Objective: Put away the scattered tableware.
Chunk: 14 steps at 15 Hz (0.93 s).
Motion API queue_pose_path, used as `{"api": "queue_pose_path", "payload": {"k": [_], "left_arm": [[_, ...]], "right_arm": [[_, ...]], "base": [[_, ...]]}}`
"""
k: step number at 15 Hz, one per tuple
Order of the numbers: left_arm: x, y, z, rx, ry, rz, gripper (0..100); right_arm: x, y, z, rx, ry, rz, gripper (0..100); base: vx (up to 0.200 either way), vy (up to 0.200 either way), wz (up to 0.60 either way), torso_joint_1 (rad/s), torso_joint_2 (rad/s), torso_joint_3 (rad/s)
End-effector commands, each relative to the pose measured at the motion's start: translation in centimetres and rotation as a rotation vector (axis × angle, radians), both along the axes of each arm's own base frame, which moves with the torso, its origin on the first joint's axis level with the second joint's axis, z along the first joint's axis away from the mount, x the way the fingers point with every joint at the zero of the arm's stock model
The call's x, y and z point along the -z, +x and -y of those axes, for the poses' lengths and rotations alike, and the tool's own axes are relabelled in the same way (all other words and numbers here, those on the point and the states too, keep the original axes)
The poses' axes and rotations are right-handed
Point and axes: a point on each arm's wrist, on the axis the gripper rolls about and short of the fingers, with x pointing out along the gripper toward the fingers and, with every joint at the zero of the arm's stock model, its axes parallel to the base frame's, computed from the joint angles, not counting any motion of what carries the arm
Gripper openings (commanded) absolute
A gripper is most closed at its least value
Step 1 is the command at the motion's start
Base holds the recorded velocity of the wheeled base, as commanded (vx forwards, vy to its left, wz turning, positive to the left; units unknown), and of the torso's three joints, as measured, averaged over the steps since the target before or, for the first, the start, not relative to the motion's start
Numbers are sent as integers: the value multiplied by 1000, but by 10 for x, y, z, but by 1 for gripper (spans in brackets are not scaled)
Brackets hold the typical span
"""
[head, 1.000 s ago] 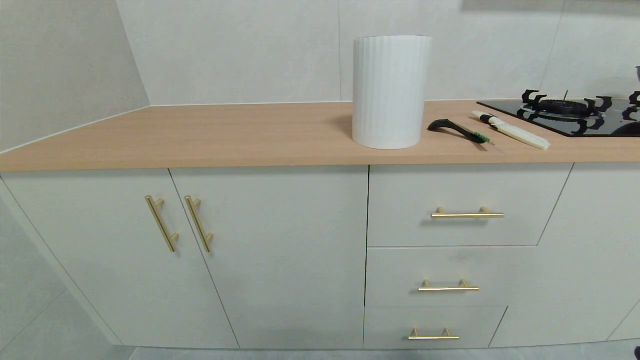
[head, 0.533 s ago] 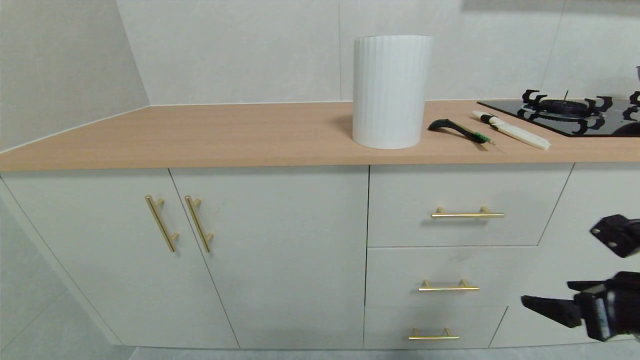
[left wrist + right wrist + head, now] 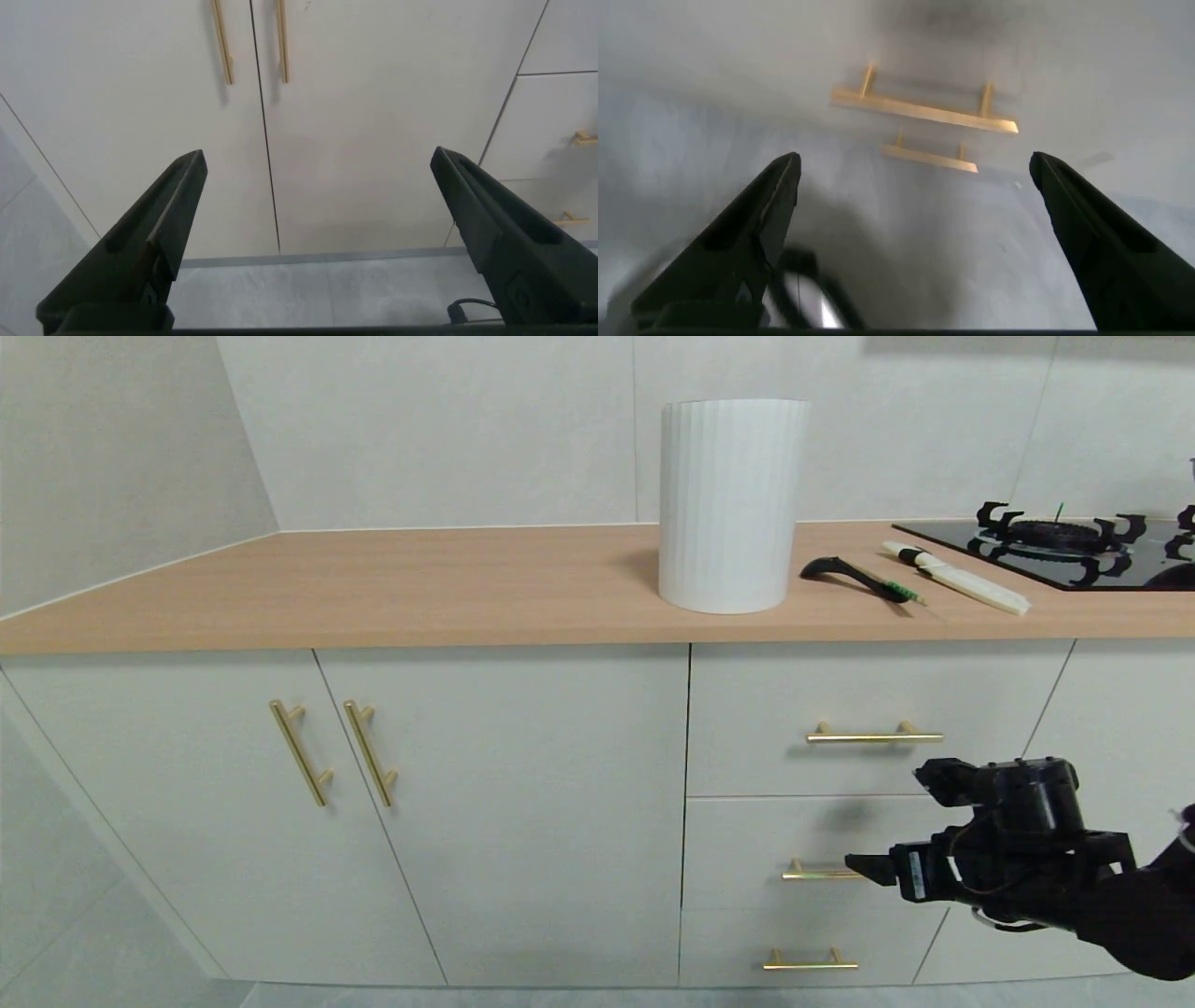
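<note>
Since the earlier frames the right gripper [image 3: 885, 819] has entered from the lower right and travelled leftward, to stand before the drawer fronts.

Left to right: the left gripper [image 3: 318, 159] hangs low, facing the cupboard doors [image 3: 374, 140], with its jaws spread wide and empty. On the desk [image 3: 420, 588] a tall white ribbed container [image 3: 728, 504] stands upright; its interior is hidden from this angle. Just to its right lies a black-handled utensil [image 3: 854, 579], long axis roughly left to right. Near it but apart, a white utensil [image 3: 957, 581] lies obliquely, rear-left to front-right, close to the hob [image 3: 1055, 546].

The right gripper's jaws are wide apart and hold nothing. They point at the middle drawer handle [image 3: 812, 874], which one fingertip overlaps in the head view. Both utensils lie on the desk well above these jaws, and the right arm is much the nearer. By this reading, the coming move calls either for a rise to desk height or for closing on the handle.
</note>
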Motion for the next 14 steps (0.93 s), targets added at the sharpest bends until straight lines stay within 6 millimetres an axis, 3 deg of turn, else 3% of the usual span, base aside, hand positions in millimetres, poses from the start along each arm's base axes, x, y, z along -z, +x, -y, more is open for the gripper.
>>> {"api": "queue_pose_path", "payload": {"k": [1,3,6,14], "left_arm": [[0,0,0,-1,0,0,100],[0,0,0,1,0,0,100],[0,0,0,1,0,0,100],[0,0,0,-1,0,0,100]], "right_arm": [[63,9,-2,52,-21,-76,100],[82,15,-4,89,-47,-26,100],[93,22,-8,164,-78,89,100],[94,35,-17,212,-75,153,100]], "base": [[0,0,0,0,0,0],[0,0,0,0,0,0],[0,0,0,0,0,0],[0,0,0,0,0,0]]}}
